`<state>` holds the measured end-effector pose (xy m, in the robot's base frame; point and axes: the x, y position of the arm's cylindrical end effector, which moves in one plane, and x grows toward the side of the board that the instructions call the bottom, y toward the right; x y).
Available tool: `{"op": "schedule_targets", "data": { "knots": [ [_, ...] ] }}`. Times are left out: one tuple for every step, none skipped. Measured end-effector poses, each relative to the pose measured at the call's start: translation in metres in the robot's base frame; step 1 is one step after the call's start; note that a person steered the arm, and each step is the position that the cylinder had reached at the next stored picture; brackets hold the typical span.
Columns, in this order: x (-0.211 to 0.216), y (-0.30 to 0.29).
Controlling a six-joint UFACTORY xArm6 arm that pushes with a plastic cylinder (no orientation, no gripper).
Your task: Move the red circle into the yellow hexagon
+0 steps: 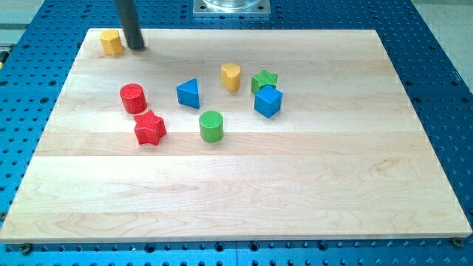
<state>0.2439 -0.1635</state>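
Observation:
The red circle stands on the wooden board at the view's left of centre. The yellow hexagon sits near the board's top left corner. My tip is just to the right of the yellow hexagon, very close to it, and well above the red circle in the view. The rod rises out of the view's top.
A red star lies just below and right of the red circle. A blue triangle, a green circle, a yellow heart, a green star and a blue cube cluster mid-board. The board's top edge is near my tip.

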Motion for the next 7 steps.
{"op": "schedule_targets", "data": {
  "knots": [
    [0.039, 0.071],
    [0.092, 0.091],
    [0.134, 0.066],
    [0.177, 0.036],
    [0.176, -0.012],
    [0.138, -0.032],
    [0.119, -0.031]
  ]
}}
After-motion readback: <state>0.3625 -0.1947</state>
